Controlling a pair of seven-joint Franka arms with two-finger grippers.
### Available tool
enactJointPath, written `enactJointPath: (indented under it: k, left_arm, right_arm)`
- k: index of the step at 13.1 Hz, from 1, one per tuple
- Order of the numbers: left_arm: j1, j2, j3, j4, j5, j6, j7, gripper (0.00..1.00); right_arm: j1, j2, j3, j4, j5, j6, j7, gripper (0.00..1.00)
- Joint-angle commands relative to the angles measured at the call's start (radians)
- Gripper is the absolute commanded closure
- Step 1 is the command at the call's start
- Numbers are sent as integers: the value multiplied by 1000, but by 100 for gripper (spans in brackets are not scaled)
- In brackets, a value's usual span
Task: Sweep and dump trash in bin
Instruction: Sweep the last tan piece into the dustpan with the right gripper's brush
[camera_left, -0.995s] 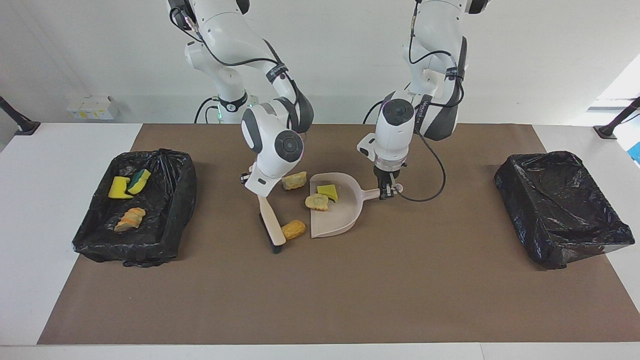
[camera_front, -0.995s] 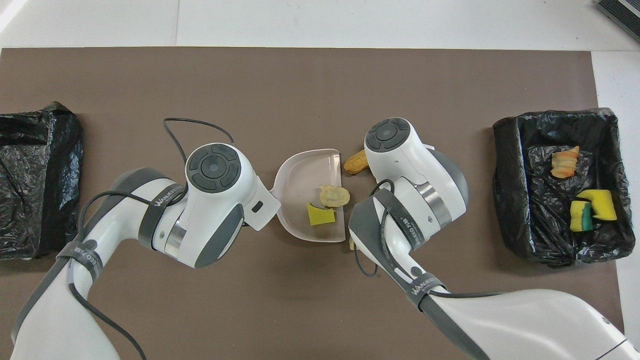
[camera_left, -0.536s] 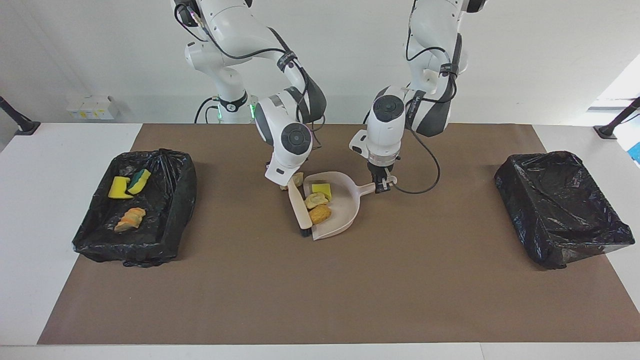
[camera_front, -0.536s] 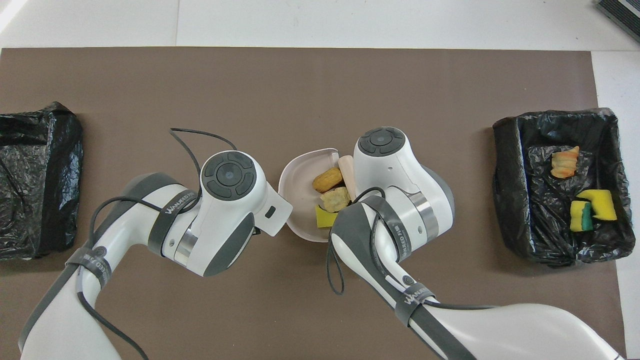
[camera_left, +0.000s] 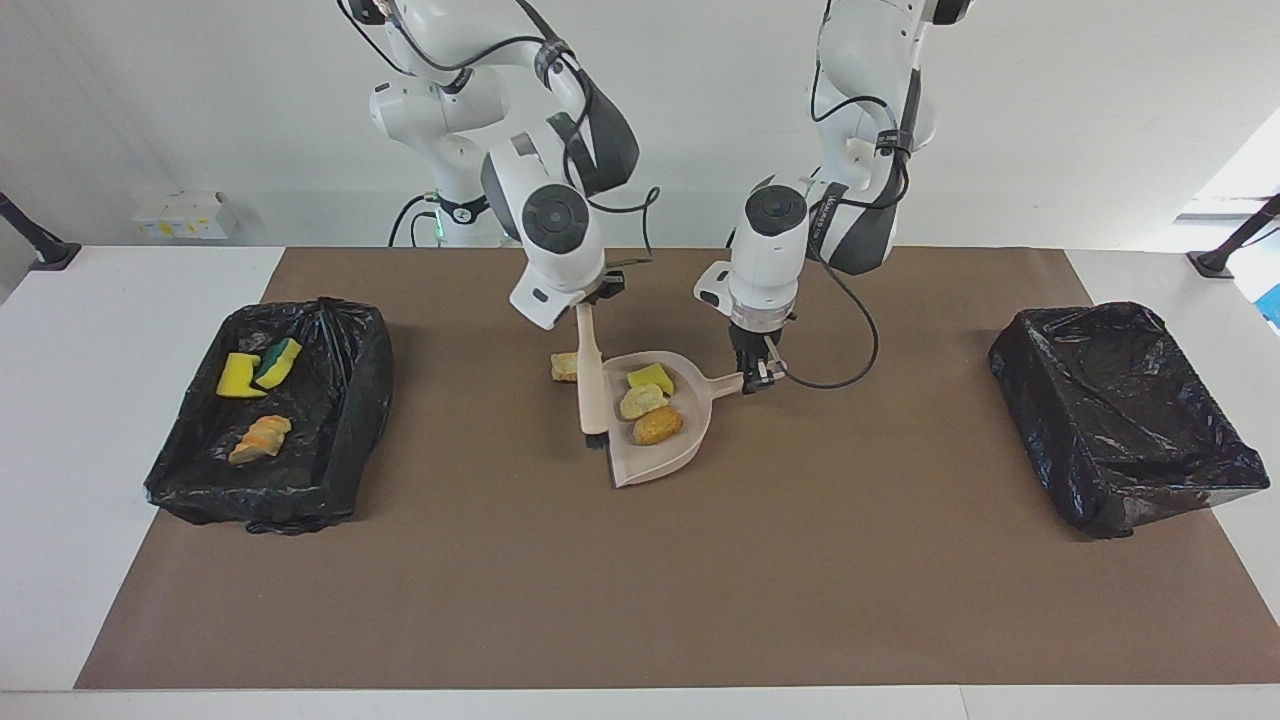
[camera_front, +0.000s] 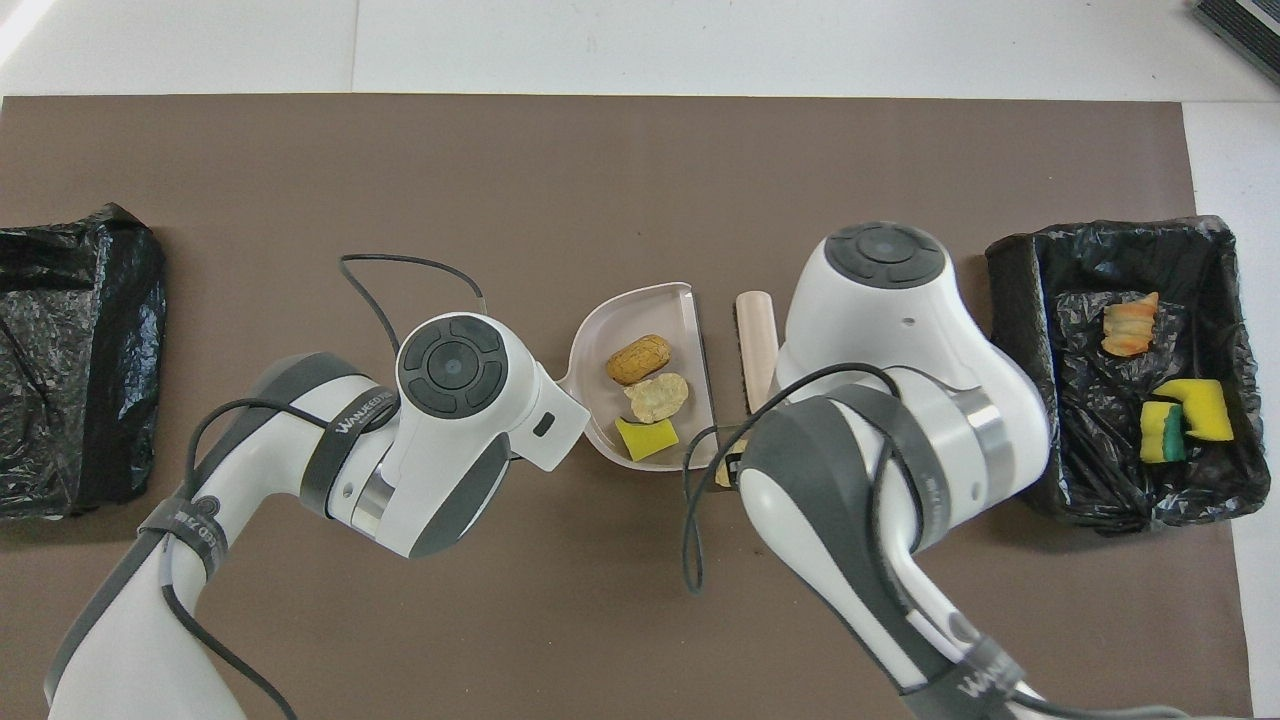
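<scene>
I have the left gripper (camera_left: 757, 376) clamped on the handle of the dustpan (camera_left: 690, 440), which sits on the brown mat (camera_left: 700, 580) near the middle of the bench (camera_left: 60, 450). Three scraps lie in the pan: a yellow sponge (camera_left: 651, 378) nearest the robots, a pale chunk (camera_left: 642, 401) next to it, and an orange-brown lump (camera_left: 658, 426) farthest from them. From overhead I see the same three in a row, the lump (camera_front: 639, 359), the chunk (camera_front: 657, 396) and the sponge (camera_front: 646, 438).

My right gripper (camera_left: 593, 296) is shut on the top of the brush (camera_left: 590, 380), which is held at a slant just beside the pan's open edge, toward the right arm's end; I cannot tell whether its bristles touch the mat. One more pale scrap (camera_left: 564, 366) lies on the mat beside the brush, outside the pan.

The bin (camera_left: 330, 330) at the right arm's end, lined with black plastic, holds a yellow sponge piece (camera_left: 238, 376), a green-backed piece (camera_left: 279, 362) touching it, and an orange-beige scrap (camera_left: 260, 438). A second black-lined bin (camera_left: 1120, 420) stands at the left arm's end.
</scene>
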Motion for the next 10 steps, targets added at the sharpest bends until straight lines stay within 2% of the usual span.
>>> enactJointPath:
  k: [1,3,4,5,6,10]
  left_arm:
    - [67,-43,6,-19,-37,9,113,100]
    - [80,-115,10,-17,-47,-99,177,100]
    - [80,-144,13,-17,-48,-162,165,100]
    - [77,-165,10,-26,-47,-208,160,100]
    - [65,-172,13,-34,-47,-224,149,100]
    - [25,-245,9,-175,4,-187,99,100]
  right_arm:
    - [-33,-108,9,-132,-42,-39,109,100]
    - [-36,-233,9,-357,-51,86,84,100]
    - [-39,-267,9,-447,-51,145,34,100]
    - [-43,-269,11,-495,-50,191,9,100]
    - [-36,-266,14,-515,-44,220,10,100]
    - [-24,-252,16,-535,53,279,-14,100]
